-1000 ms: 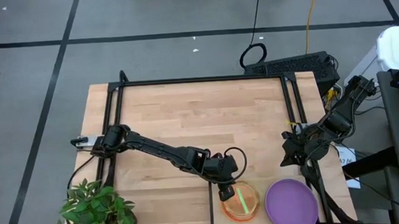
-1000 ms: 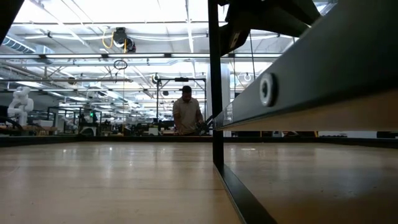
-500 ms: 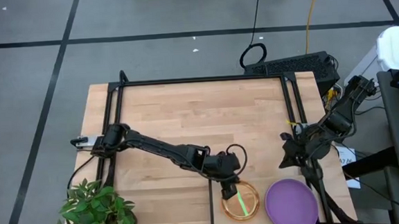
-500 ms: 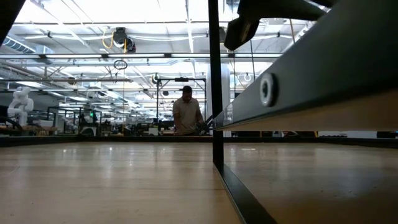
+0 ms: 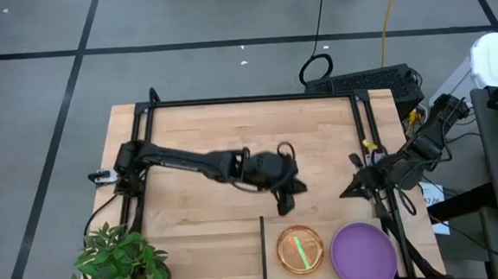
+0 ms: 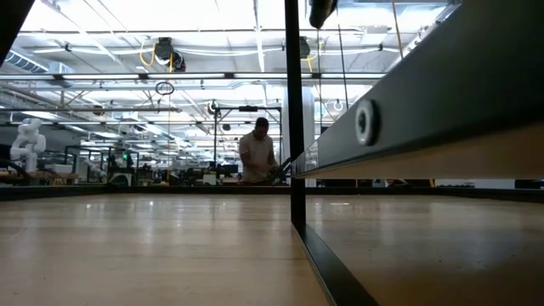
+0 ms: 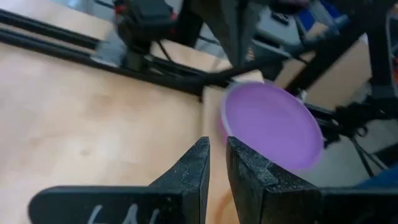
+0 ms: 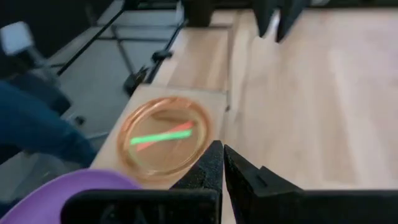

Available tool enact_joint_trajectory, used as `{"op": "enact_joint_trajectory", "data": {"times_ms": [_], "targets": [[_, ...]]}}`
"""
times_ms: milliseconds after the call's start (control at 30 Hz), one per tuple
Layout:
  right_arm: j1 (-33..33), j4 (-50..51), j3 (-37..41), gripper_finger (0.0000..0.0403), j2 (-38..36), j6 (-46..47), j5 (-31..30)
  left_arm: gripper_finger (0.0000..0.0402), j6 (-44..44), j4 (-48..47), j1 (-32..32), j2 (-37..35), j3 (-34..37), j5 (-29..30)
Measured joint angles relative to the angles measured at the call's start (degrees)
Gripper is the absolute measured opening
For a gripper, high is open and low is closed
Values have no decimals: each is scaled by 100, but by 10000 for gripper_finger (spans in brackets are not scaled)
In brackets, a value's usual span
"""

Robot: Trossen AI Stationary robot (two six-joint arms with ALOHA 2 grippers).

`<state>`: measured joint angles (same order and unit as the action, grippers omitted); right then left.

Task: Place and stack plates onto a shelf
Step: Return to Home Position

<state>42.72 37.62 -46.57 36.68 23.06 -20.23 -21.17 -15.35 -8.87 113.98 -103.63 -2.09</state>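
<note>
High view: the left claw (image 5: 285, 205) and the right claw (image 5: 347, 191) are hovering, only the right pressed together, near a translucent orange round plate (image 5: 300, 250) and an opaque purple round plate (image 5: 363, 254).

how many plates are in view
2: a purple plate at the high view's bottom right, a translucent plate just left of it. More may be hidden stacked beneath.

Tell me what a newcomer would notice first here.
Two bright plates lie side by side at the table edge: a purple plate and a smaller translucent orange plate streaked green. The left gripper hangs slightly open over the middle, the right gripper shut near the right side; a plant fills one corner.
</note>
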Motion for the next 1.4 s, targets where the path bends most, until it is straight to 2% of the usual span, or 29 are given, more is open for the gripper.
{"op": "enact_joint_trajectory", "data": {"times_ms": [100,233,300,400,500,667,800,900,1067,1300,1400], "targets": [[-2,-10,0,0,-162,-177,-409,58,173,-219,245,-274,4,-8],[-48,-10,0,0,-403,-251,-778,49,908,-448,590,-677,-5,-112],[-129,-14,0,0,-526,-254,-1042,35,1308,-419,787,-814,-12,-420],[-306,-11,0,0,-653,-297,-1578,9,1622,-443,1087,-905,-6,-1299],[-526,-140,0,0,-745,-349,-1787,5,1708,-938,1329,-991,3,-1936],[-776,-493,182,0,-872,-890,-1883,3,2176,-1178,1554,-1163,286,-2115],[-945,-1017,665,0,-1080,-1236,-1862,2,1943,-638,1663,-1415,1125,-2065],[-1002,-1692,1214,0,-1354,-1502,-1581,2,1730,-119,1663,-1658,1854,-1882],[-1096,-2939,2340,0,-1855,-1847,-1123,1,1695,584,1612,-2239,2981,-1263],[-1289,-4549,3749,0,-2175,-2153,-800,1,1353,1809,1583,-3337,4833,-931],[-1386,-5163,4201,0,-2196,-2229,-798,1,1482,1897,1603,-3797,5351,-783]]}}
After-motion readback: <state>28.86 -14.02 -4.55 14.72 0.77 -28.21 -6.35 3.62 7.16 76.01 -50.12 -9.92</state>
